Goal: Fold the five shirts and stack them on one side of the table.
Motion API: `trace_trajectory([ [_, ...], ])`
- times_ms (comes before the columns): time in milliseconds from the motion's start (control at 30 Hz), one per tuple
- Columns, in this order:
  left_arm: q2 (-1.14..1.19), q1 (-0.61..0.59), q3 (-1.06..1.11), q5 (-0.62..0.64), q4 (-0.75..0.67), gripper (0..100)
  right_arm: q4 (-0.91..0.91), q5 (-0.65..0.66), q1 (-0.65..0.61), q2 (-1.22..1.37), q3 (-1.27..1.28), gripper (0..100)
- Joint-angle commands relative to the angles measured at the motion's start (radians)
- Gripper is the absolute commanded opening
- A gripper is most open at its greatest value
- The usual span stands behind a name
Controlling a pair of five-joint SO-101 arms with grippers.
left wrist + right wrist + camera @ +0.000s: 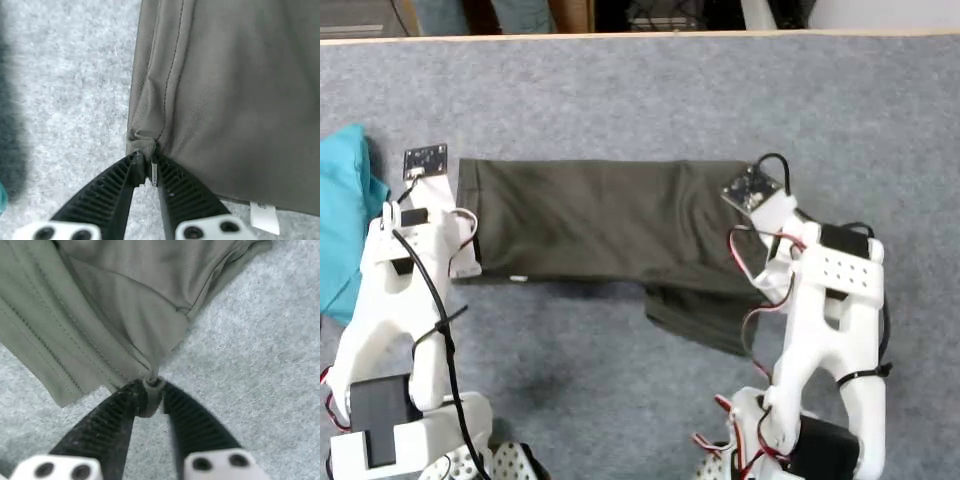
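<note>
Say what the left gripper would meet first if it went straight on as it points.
The dark olive shirt: the left gripper pinches its edge, and more of that fabric lies directly ahead on the table.

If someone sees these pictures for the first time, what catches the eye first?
A dark olive shirt lies stretched across the middle of the grey table. The left hand pinches its end near the teal shirt, the right hand its opposite end.

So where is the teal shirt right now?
In the high view the teal shirt lies at the left edge of the table, just beyond the left gripper, which pinches the olive shirt.
</note>
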Motion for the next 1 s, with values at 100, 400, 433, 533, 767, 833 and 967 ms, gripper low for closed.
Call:
trace_trajectory([
  [100,-0.04,-0.035,-0.111,0.061,0.06,4,0.015,0.083,0.017,-0.031,-0.015,17.0],
  [400,-0.04,-0.041,-0.189,0.061,0.15,14,0.068,0.032,-0.052,-0.022,-0.166,1.1],
  [433,-0.04,-0.039,-0.196,0.061,0.158,14,0.071,0.0,-0.084,-0.022,-0.18,2.8],
  [533,-0.041,-0.039,-0.229,0.068,0.166,14,0.055,-0.091,-0.196,-0.021,-0.205,1.3],
  [767,-0.02,-0.002,-0.43,0.207,0.138,3,-0.101,-0.275,-0.39,0.153,-0.205,1.4],
  [833,0.014,0.03,-0.464,0.216,0.084,3,-0.146,-0.305,-0.396,0.234,-0.208,1.4],
  [967,0.146,0.084,-0.492,0.226,-0.008,4,-0.166,-0.31,-0.399,0.338,-0.208,1.4],
])
